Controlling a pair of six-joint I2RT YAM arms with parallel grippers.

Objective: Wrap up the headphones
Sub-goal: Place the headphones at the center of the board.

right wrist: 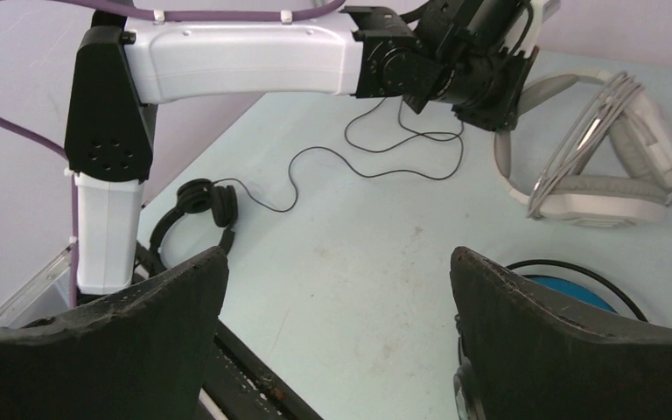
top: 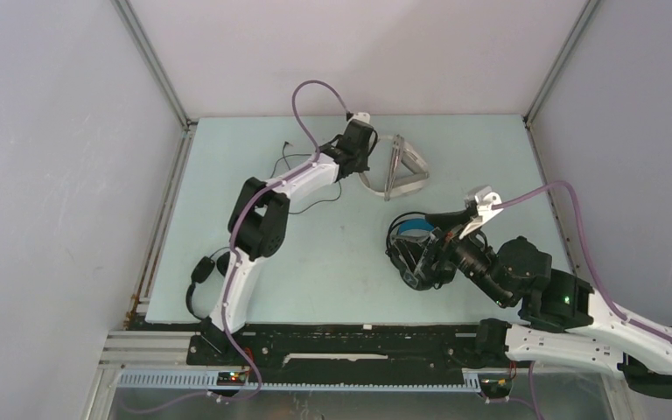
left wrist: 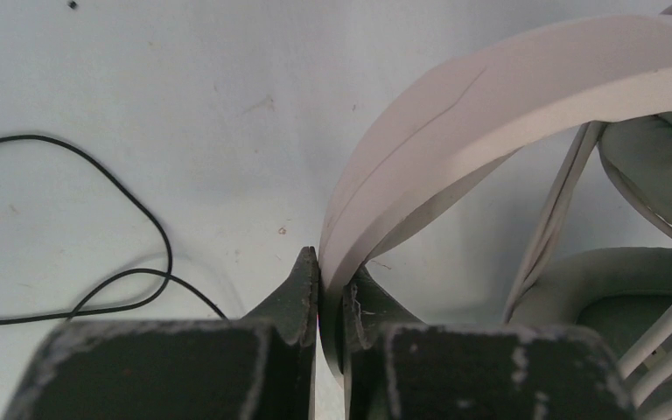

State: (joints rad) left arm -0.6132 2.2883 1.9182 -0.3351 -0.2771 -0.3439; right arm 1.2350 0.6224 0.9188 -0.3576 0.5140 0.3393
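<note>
Headband of the white-grey headphones [left wrist: 490,96] sat pinched between the nearly closed jaws of the left gripper [left wrist: 331,293], toward the far side of the table [top: 332,262], with the grey cable [right wrist: 577,144] wound across the earcups. The right gripper [right wrist: 337,350] stood wide open, holding nothing, above the black headphones with blue accents [top: 416,249]; contact could not be judged. The small black headphones [right wrist: 197,210] lay at the table's near left edge, their thin black cable [left wrist: 140,219] trailing loose.

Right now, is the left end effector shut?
Shut: the left end effector pinches the large white-grey over-ear headphones by the headband.
</note>
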